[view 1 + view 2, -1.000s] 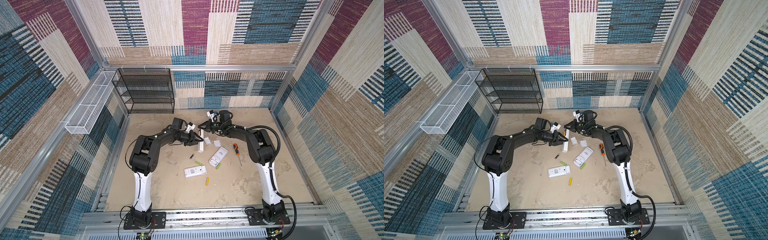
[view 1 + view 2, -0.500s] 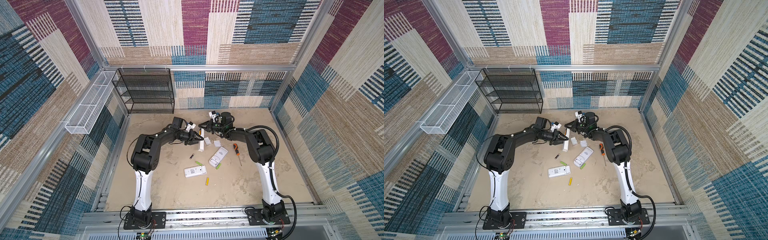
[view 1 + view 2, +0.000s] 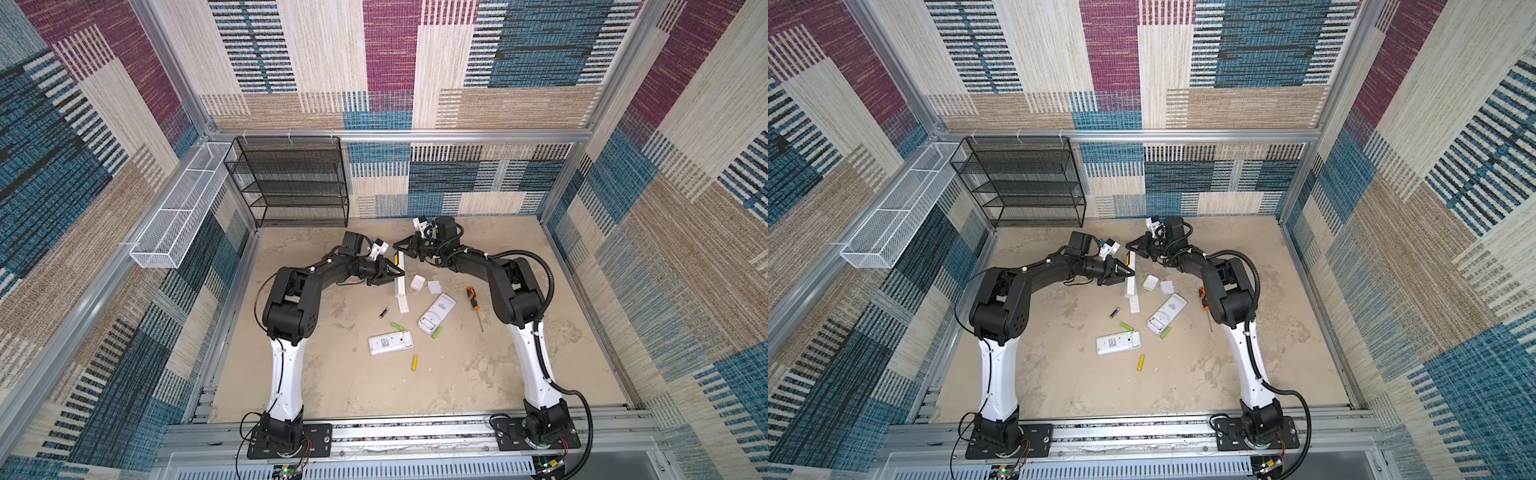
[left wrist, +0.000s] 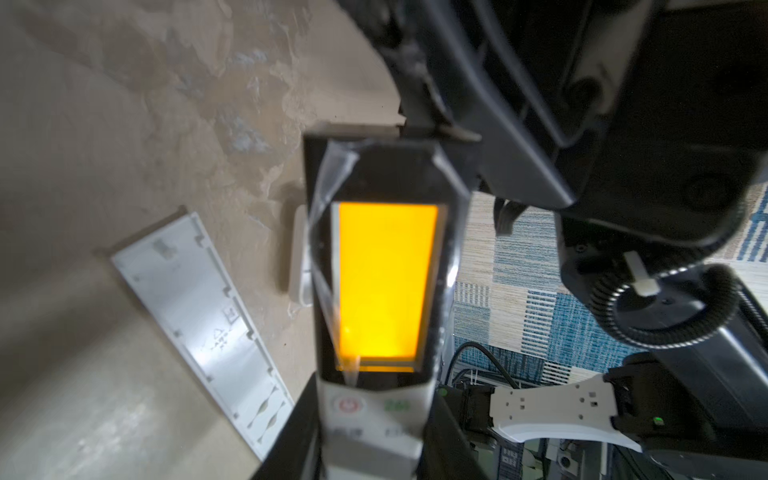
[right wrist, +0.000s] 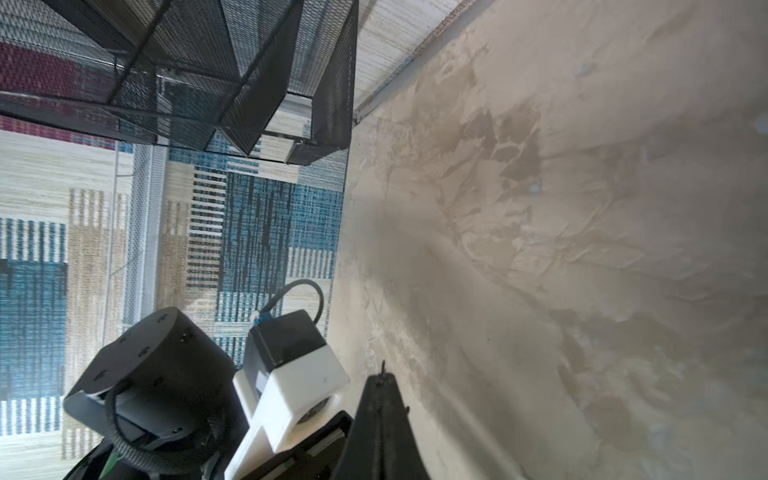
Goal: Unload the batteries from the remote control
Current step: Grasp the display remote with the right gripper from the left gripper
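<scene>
Three remotes (image 3: 390,344), four batteries (image 3: 414,362), three covers (image 3: 417,282), one screwdriver (image 3: 471,296).

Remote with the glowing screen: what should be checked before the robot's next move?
1. Left jaws clamp the remote: ok.
2. Right jaws shut, by the remote's top end: ok.
3. Long cover off, lying on the table: ok.
4. Remote emptied: cannot tell; only its front shows, though the lit screen suggests not.
5. Loose batteries lie apart from both arms: ok.
</scene>
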